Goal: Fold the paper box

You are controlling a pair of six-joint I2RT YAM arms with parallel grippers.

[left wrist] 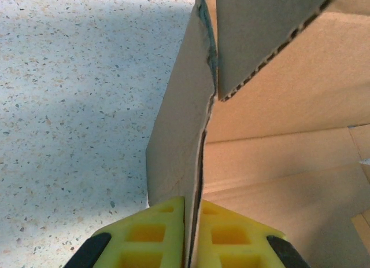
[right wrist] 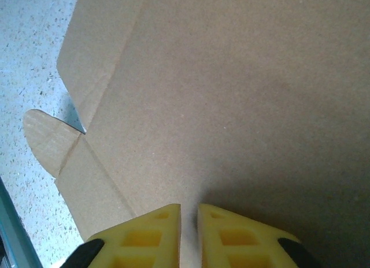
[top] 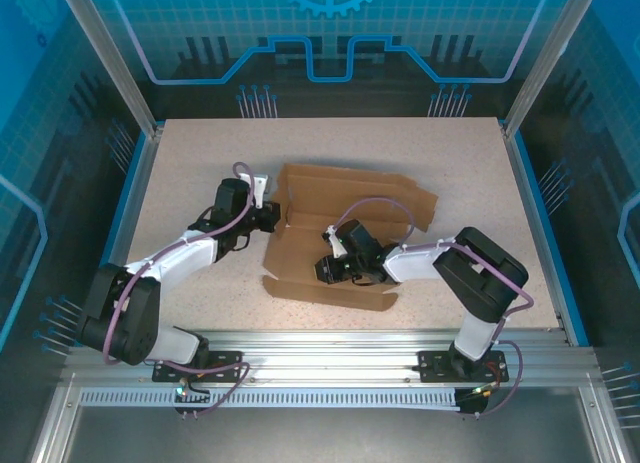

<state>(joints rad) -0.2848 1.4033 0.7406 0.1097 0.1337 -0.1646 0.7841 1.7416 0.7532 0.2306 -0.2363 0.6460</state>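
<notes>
Speckled table (top: 180, 173): your left gripper (left wrist: 192, 236) is clamped on the paper box (top: 340, 233) left wall; right gripper (right wrist: 189, 233) nearly together above its floor, contact unclear.

Top external camera sits high behind the arm bases, looks down on the whole table (top: 200, 153), paper box (top: 340, 233) mid-frame. Left wrist camera is very close, faces along its yellow fingers (left wrist: 159, 233) at the paper box's upright flap edge, table to the left of it. Right wrist camera is close over the paper box's flat panel, yellow fingers (right wrist: 144, 236) at bottom. All three views share the paper box.
</notes>
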